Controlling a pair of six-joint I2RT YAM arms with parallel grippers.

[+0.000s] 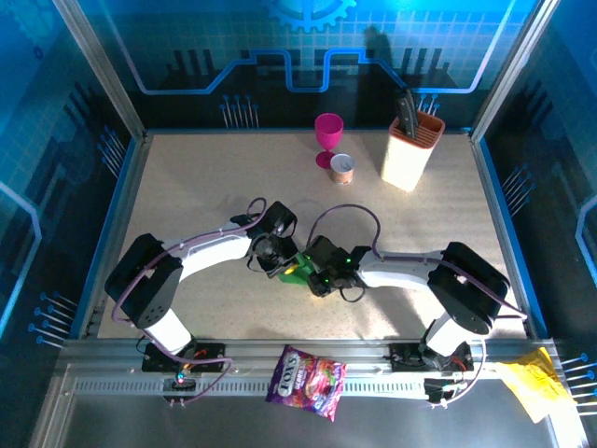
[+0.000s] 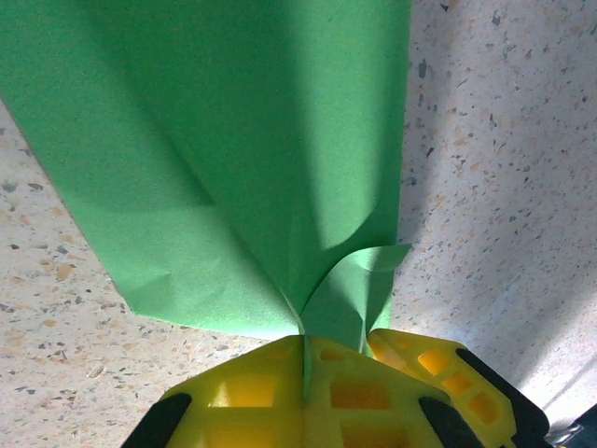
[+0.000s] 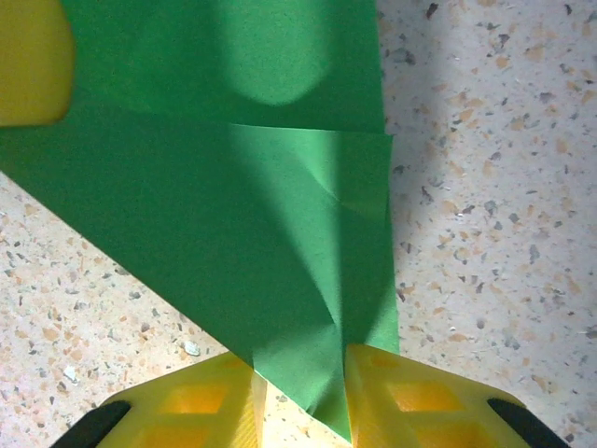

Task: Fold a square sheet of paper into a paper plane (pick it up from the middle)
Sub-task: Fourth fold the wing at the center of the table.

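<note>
Though the snack bag (image 1: pixel 306 381) is illegible, the left gripper (image 2: pixel 303 353) clamps the green paper (image 2: pixel 233 140), the right gripper (image 3: pixel 298 392) straddling it unclenched.

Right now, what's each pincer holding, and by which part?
Left pincer is shut on the green paper, pinching a bunched edge. Right pincer has jaws apart around the paper's pointed tip; no clear grip.

Bright green paper (image 2: pixel 233 140), yellow gripper fingers (image 2: pixel 242 392) (black-trimmed), speckled beige table (image 1: pixel 205 177), magenta goblet (image 1: pixel 327 131), purple snack bag (image 1: pixel 306 381)

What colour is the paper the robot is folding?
The paper is plain bright green, seen best in the left wrist view.
</note>
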